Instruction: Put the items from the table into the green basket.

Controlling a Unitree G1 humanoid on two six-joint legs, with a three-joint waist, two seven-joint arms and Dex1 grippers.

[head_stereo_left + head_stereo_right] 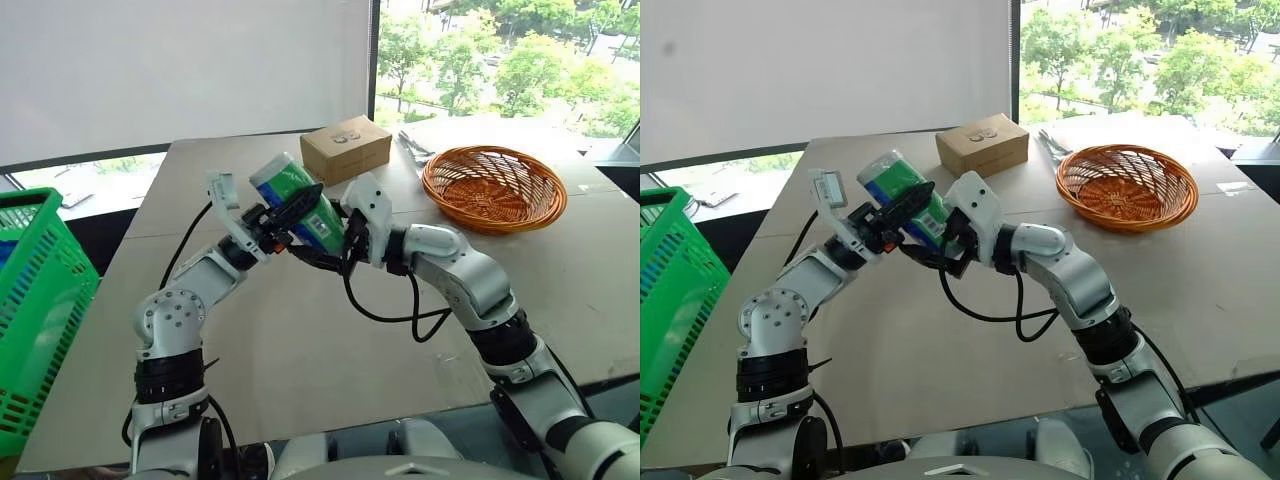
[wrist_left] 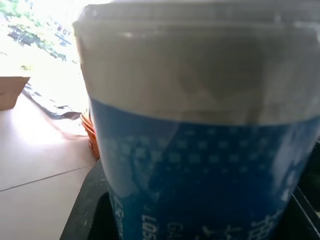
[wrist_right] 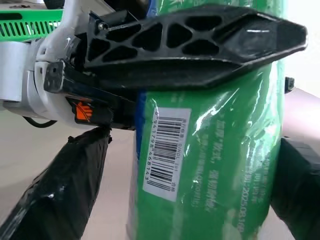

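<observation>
A thick green and blue plastic-wrapped pack with a whitish end hangs tilted above the middle of the table (image 1: 300, 350), between both grippers. My left gripper (image 1: 303, 212) is shut on it; one of its black fingers (image 3: 190, 45) lies across the pack's (image 3: 210, 165) green side. My right gripper (image 1: 326, 238) reaches in from the right and stands open around the pack's lower end, its taped fingers (image 3: 60, 195) a little apart from the wrapper. The left wrist view looks close up at the pack (image 2: 200, 150). The green basket (image 1: 35, 300) stands beyond the table's left edge.
A round orange wicker basket (image 1: 493, 187) sits at the table's far right. A brown cardboard box (image 1: 345, 148) stands at the far edge, just behind the pack. Black cables hang from both wrists over the tabletop.
</observation>
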